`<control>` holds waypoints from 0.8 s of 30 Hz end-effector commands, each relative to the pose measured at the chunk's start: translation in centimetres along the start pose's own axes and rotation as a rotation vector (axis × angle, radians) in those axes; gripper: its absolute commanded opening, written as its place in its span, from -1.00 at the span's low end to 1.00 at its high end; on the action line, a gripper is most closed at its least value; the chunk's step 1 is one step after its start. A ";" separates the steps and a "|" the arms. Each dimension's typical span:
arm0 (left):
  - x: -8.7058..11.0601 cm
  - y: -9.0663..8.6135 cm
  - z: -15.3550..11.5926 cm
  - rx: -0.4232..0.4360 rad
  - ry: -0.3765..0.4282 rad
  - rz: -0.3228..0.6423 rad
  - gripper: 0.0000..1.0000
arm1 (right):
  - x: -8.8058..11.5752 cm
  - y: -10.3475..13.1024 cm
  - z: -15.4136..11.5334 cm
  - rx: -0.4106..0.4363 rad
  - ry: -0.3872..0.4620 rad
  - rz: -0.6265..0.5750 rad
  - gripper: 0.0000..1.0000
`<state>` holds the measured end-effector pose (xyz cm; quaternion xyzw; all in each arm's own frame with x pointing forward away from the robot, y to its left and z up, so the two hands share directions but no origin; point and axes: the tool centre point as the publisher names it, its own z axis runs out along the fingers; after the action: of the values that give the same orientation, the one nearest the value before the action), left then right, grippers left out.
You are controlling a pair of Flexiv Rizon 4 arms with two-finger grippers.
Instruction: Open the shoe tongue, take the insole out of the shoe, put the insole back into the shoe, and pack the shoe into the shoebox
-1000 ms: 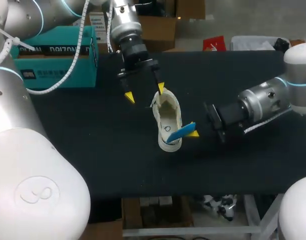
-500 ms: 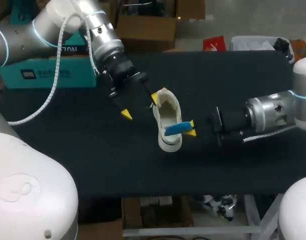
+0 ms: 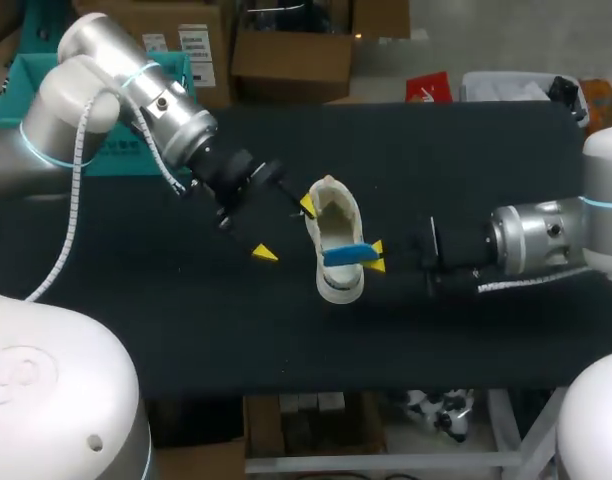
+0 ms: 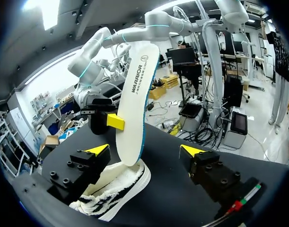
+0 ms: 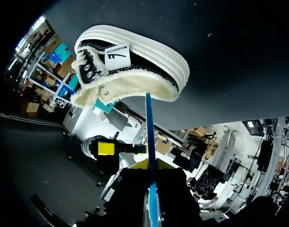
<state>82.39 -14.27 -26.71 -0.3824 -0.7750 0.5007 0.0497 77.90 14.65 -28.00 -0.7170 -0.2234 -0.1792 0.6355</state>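
Note:
The cream shoe [image 3: 335,232] lies on the black table [image 3: 436,150], opening upward. My right gripper [image 3: 374,256] is shut on the blue-edged insole [image 3: 346,254], which it holds across the shoe's opening near the heel. In the right wrist view the insole [image 5: 149,137] runs edge-on from the gripper [image 5: 151,164] to the shoe [image 5: 130,66]. My left gripper [image 3: 285,230] stands open beside the shoe's front, one tip close to the tongue. In the left wrist view the insole [image 4: 136,99] stands upright ahead of the open gripper [image 4: 144,150], with the shoe [image 4: 114,194] low beside one finger.
The teal shoebox [image 3: 14,100] sits at the table's far left, mostly hidden behind my left arm. A red item [image 3: 429,87] lies at the back edge. Bare black table surrounds the shoe in front and to the right.
My left arm has swung down and left, turning its open gripper from above the shoe's front to its left side. The right gripper has levelled the insole across the shoe.

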 end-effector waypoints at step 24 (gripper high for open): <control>-1.0 0.9 4.5 -0.224 -0.770 -0.010 0.76 | 1.5 1.2 0.4 -0.066 -0.003 -0.013 -1.00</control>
<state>81.88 -17.21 -29.00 -0.2581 -0.8198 0.4922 -0.1381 80.21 14.94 -28.42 -0.7331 -0.2258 -0.1873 0.6136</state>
